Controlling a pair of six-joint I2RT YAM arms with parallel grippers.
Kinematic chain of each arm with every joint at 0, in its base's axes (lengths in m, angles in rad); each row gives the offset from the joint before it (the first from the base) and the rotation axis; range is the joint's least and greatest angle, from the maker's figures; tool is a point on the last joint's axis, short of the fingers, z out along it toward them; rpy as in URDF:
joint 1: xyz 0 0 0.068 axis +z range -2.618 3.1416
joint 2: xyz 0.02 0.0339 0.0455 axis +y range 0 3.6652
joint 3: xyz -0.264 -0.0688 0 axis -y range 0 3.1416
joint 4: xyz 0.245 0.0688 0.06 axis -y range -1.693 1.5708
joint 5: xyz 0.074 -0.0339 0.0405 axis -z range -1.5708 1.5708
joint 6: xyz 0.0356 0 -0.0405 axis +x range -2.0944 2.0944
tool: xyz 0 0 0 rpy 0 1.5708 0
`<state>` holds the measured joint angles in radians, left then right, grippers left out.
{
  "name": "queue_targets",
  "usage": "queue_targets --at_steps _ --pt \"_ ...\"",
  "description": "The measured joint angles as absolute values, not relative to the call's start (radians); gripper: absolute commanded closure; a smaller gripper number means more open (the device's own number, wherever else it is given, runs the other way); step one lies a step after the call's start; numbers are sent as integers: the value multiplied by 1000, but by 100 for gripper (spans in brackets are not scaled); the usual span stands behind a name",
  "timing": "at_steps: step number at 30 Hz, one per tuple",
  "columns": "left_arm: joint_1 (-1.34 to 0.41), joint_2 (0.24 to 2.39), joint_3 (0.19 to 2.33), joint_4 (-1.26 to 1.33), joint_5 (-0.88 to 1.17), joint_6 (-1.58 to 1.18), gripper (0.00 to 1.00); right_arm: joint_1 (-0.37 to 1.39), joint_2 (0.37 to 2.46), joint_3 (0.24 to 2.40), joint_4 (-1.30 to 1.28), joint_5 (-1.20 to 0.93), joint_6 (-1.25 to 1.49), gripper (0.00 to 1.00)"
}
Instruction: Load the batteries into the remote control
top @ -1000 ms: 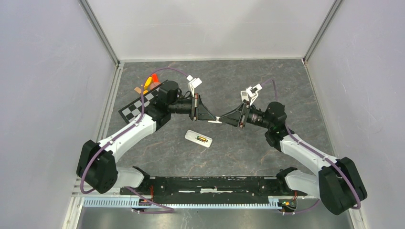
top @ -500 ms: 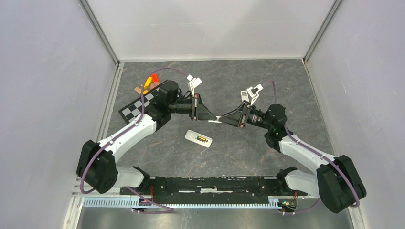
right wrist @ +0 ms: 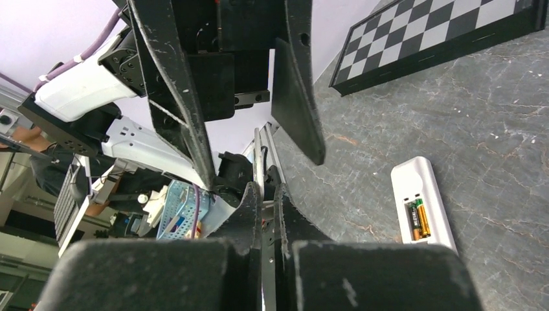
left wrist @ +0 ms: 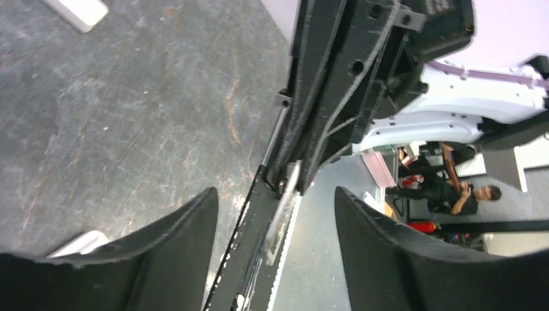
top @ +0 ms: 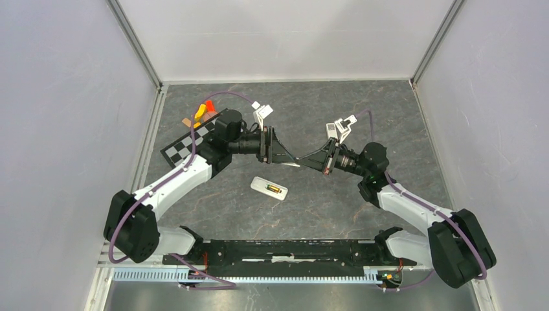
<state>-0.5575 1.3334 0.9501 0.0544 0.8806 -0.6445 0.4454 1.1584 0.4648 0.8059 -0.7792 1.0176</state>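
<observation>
Near the remote control point(top: 268, 188), laid on the desk point(top: 336, 201) with both batteries point(right wrist: 417, 219) seated inside, a white strip point(right wrist: 259, 152) is clamped by the closed right pincer point(right wrist: 265, 191); the left pincer point(left wrist: 275, 194) is spread apart.

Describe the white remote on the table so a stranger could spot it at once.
Start at the dark grey stone-patterned tabletop and look near its centre, right of the black-and-white checkerboard panel. There lies a slim white rectangular plastic remote control. Unlike the narrower plain white strip held in the air nearby, its open compartment shows two small dark-and-gold batteries.
</observation>
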Motion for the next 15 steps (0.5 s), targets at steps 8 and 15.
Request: queue_targets --at_steps 8,15 --pt "-466 1328 858 -37 520 -659 0 499 1159 467 601 -675 851 100" --pt "-402 1308 664 -127 199 -699 5 702 1296 499 390 -556 692 100"
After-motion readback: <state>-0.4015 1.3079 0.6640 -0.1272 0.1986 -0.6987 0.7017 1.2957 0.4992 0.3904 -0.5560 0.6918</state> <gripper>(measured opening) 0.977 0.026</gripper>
